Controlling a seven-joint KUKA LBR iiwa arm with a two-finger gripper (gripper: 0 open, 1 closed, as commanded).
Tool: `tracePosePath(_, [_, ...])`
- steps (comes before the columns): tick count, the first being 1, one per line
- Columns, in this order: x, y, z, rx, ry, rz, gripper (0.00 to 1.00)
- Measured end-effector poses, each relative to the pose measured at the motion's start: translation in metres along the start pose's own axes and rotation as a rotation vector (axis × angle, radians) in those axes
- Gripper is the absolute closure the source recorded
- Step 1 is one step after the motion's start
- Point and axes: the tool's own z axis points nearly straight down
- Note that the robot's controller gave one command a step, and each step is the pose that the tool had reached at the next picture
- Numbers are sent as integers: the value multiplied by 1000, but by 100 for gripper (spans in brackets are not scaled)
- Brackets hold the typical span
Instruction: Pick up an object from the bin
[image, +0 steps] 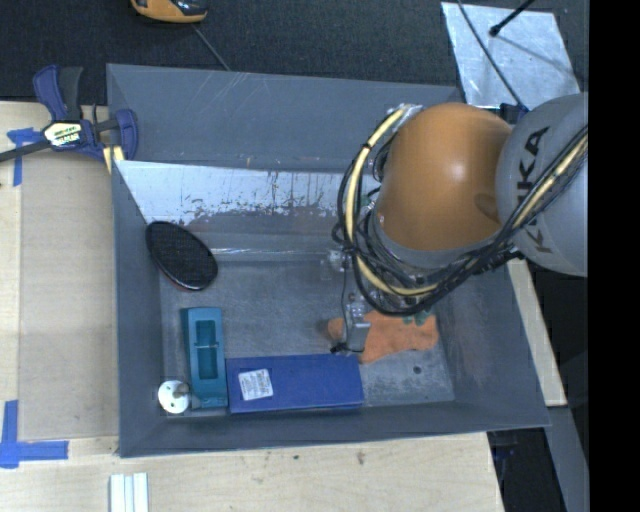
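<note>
Our gripper (349, 328) hangs below the arm's orange cover, low over the right half of the bin (250, 120); we cannot tell whether it is open or closed. Just to its right, touching or nearly so, lies an orange rag-like piece (405, 338). A flat blue box (300, 385) sits just on the near side. We judge the orange piece light, soft and limp, best pinched at a fold along its left edge.

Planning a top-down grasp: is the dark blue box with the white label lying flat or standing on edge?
The blue box lies flat: its broad face, with the white label, points up at the camera.
</note>
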Motion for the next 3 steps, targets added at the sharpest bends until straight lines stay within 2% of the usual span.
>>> tracePosePath(1, [-2,0,-4,-1,-9,2,0])
tracePosePath(2, [-2,-76,56,1,-11,-80,0])
tracePosePath(3, [5,-46,68,3,-5,-209,0])
